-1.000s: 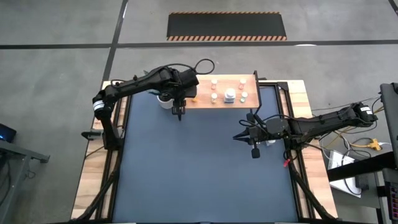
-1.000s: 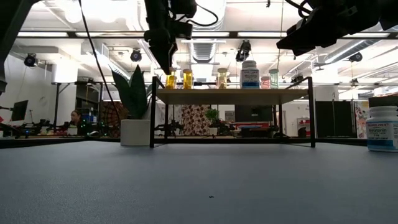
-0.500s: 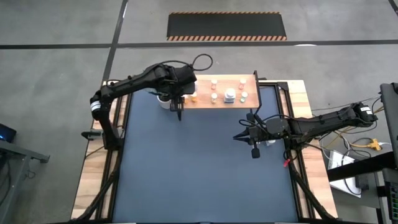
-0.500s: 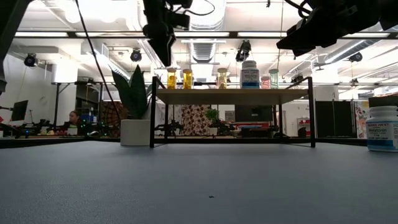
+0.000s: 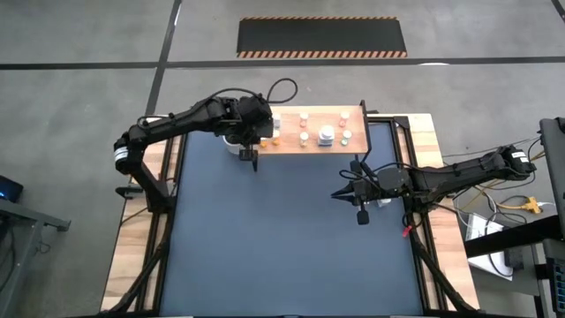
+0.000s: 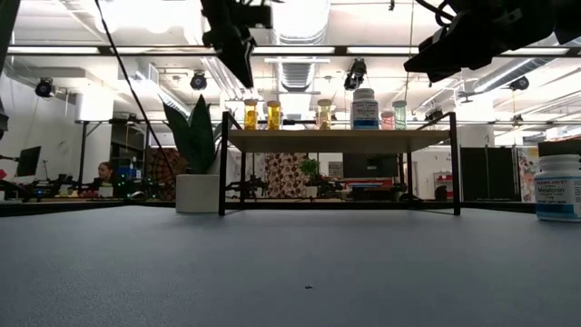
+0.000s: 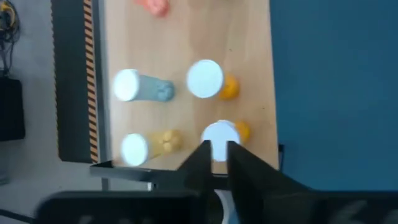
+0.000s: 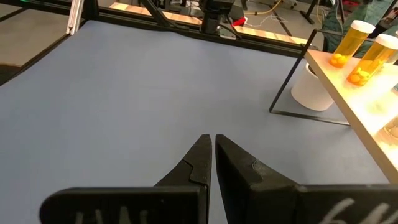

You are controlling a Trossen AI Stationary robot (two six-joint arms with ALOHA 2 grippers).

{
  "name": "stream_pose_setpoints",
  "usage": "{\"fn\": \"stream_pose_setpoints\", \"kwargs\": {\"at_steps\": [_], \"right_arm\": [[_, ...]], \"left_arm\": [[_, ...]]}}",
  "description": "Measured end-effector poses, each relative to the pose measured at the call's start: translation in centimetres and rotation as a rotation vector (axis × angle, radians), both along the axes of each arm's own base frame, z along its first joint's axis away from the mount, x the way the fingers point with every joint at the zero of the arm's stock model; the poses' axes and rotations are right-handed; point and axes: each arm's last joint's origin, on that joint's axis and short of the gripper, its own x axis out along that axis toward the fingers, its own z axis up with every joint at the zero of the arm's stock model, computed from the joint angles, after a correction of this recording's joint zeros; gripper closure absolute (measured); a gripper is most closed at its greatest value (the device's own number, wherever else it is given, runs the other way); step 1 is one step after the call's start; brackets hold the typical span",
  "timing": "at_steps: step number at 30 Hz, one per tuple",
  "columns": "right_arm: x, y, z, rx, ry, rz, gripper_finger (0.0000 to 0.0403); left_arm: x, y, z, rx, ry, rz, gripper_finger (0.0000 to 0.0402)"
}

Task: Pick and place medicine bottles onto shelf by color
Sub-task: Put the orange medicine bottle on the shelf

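The shelf (image 5: 313, 132) stands at the table's far edge on thin black legs (image 6: 223, 163). Several small white-capped medicine bottles (image 6: 273, 115) stand upright on it, with a larger white one (image 6: 365, 107) among them. My left gripper (image 5: 250, 161) hangs above the shelf's left end, fingers nearly together with nothing between them; in its wrist view two orange bottles (image 7: 205, 79) stand just past the fingers (image 7: 217, 155). My right gripper (image 5: 337, 195) hovers shut over the table's right side. Another large white bottle (image 6: 557, 186) stands on the tabletop at the right.
A white plant pot (image 6: 198, 193) with a green plant stands on the table beside the shelf's left leg, under my left arm (image 5: 190, 119). The dark blue tabletop (image 5: 282, 247) stretches toward the near edge between wooden side rails (image 5: 132, 238).
My left gripper has risen above the shelf's left end and drawn back a little toward the table's left edge, tipping less steeply. The bottles on the shelf have kept their places.
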Motion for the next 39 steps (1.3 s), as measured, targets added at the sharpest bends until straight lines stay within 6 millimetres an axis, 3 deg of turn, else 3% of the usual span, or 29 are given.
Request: {"fn": "stream_pose_setpoints", "kwargs": {"at_steps": [3,9,39], "right_arm": [[0.0,0.0,0.0,0.000,0.005,0.000,0.0390],[0.0,0.0,-0.1,0.000,0.011,0.000,0.0390],[0.0,0.0,-0.1,0.009,0.014,-0.004,0.0390]], "left_arm": [[0.3,0.2,-1.3,-0.005,0.012,0.003,0.0395],[0.6,0.3,-2.5,0.005,0.005,-0.001,0.0385],[0.2,0.4,-2.1,0.054,0.012,0.030,0.0384]]}}
